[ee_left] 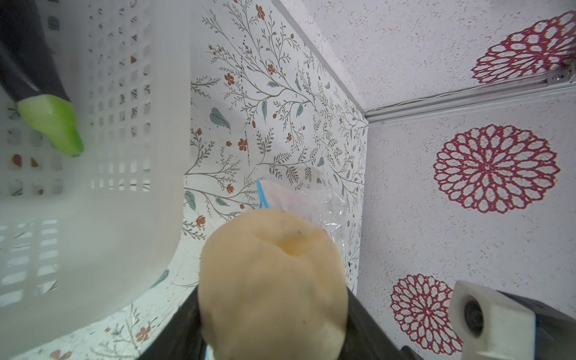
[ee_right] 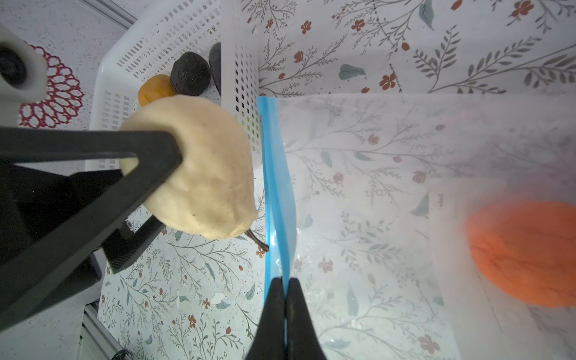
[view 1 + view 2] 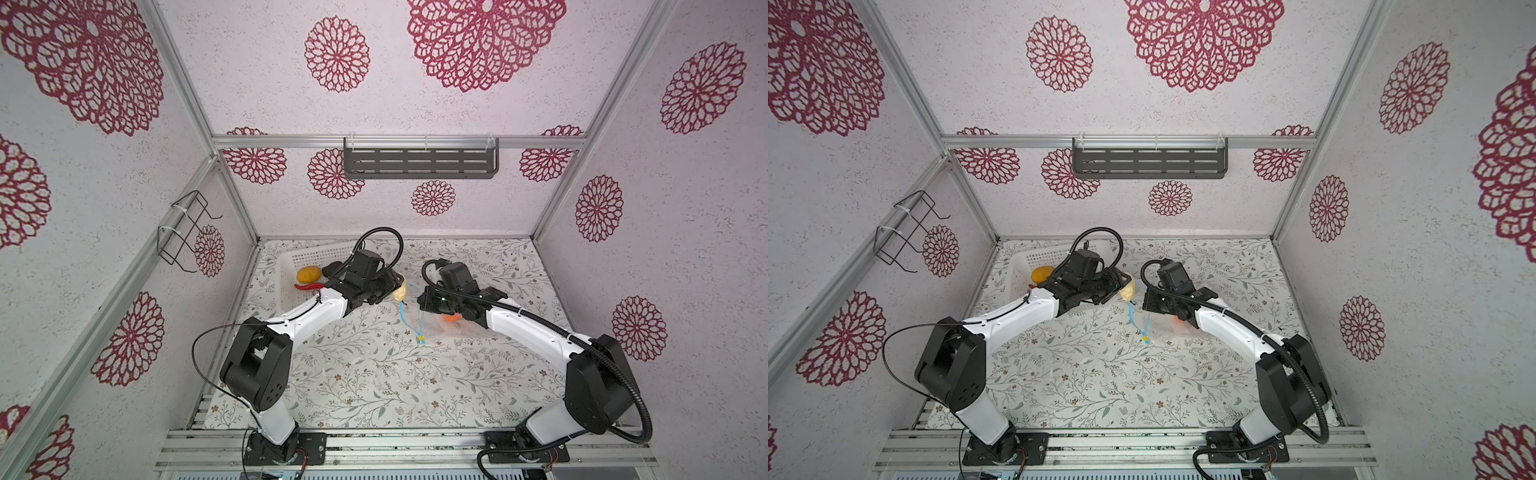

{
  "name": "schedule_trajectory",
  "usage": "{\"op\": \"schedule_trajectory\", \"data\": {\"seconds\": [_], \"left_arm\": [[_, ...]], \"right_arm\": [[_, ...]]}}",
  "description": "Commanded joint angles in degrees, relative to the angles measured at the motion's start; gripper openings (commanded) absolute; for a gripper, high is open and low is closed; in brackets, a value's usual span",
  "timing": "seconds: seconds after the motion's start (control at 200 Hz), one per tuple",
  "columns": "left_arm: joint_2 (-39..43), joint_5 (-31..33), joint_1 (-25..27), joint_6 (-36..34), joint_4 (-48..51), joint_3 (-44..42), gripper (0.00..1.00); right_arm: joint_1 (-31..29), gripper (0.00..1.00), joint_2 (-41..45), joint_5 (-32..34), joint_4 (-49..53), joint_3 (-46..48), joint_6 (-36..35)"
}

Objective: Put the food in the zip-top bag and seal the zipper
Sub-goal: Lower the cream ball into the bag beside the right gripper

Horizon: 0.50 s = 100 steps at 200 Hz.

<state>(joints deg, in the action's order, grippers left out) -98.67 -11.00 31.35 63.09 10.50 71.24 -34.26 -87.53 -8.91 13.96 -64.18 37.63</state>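
gripping the cream ball point(image 2: 193, 168) between its 2 fingers, the left gripper point(image 3: 394, 289) stands partly open around it and holds it off the table point(image 3: 374, 374), just beside the white basket point(image 3: 291, 259) and close to the bag's mouth. the right gripper point(image 2: 285, 291) is pinched tight on the zipper point(image 2: 274, 174), the light blue strip; beyond the pinch the strip's 2 lips bow apart, so a narrow gap shows in the right wrist view. the zip-top bag point(image 2: 374, 187) lies on the table to the right of the basket in both top views, its mouth toward the basket, with the yellow slider tab point(image 3: 422, 340) at the near end of the strip. the orange piece point(image 2: 526, 252) is already inside the bag, far from the mouth, seen through the clear plastic. in the basket lie the yellow-orange potato shape point(image 3: 308, 274), the red chilli point(image 3: 307, 286) just in front of it, a black lump point(image 2: 190, 78) and the green-tipped piece point(image 1: 53, 124). the ball's small brown stem point(image 2: 257, 240) points at the strip; whether it touches i cannot tell
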Motion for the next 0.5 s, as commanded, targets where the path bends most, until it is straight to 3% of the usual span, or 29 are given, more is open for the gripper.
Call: {"op": "schedule_trajectory", "data": {"seconds": [0.0, 0.495], "left_arm": [[-0.82, -0.15, 0.62, -0.07, -1.63, 0.65, 0.58], [-1.08, -0.42, 0.84, -0.08, -1.71, 0.61, 0.58]], "right_arm": [[0.4, 0.0, 1.3, -0.23, -0.92, -1.97, 0.26], [0.51, 0.0, 1.26, 0.26, -0.87, -2.21, 0.33]]}}
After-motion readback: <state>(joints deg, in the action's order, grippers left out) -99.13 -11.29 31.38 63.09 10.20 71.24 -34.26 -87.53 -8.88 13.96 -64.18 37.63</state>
